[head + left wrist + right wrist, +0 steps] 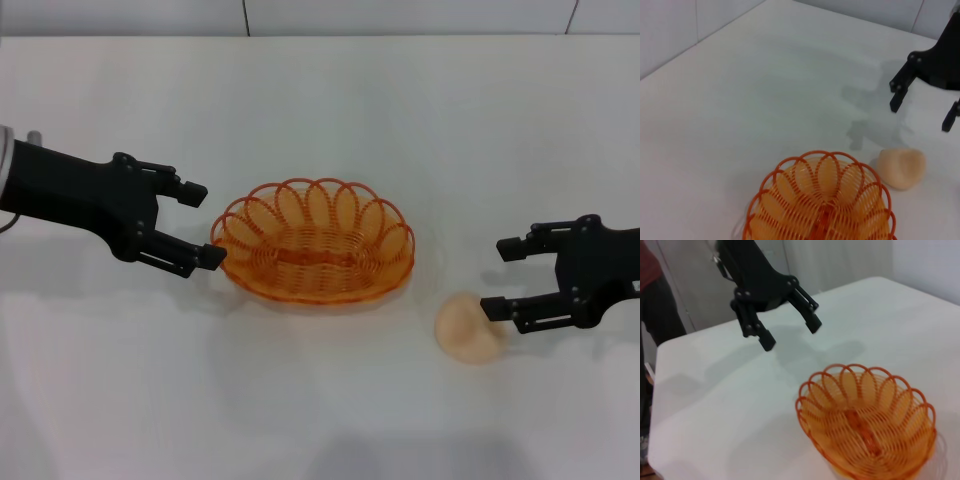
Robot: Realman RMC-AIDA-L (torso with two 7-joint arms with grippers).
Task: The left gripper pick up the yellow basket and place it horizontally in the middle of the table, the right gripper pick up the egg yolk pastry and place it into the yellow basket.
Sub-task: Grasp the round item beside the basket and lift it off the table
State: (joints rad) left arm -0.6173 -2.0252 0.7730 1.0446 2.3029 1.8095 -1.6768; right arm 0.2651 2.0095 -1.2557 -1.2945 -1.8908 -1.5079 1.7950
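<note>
Only the right wrist view is showing a person at upper left. Centre frame, the basket is sitting empty; the left gripper and right gripper are gaping wide, the pastry just beside the right one.

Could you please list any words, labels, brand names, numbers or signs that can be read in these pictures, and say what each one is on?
There is no readable text in any of the three views.
The yellow basket carries no label or print.
The egg yolk pastry is plain, with no wrapper or marking.
The left gripper and the right gripper, both open, show no legible lettering.
The white table is unmarked.
</note>
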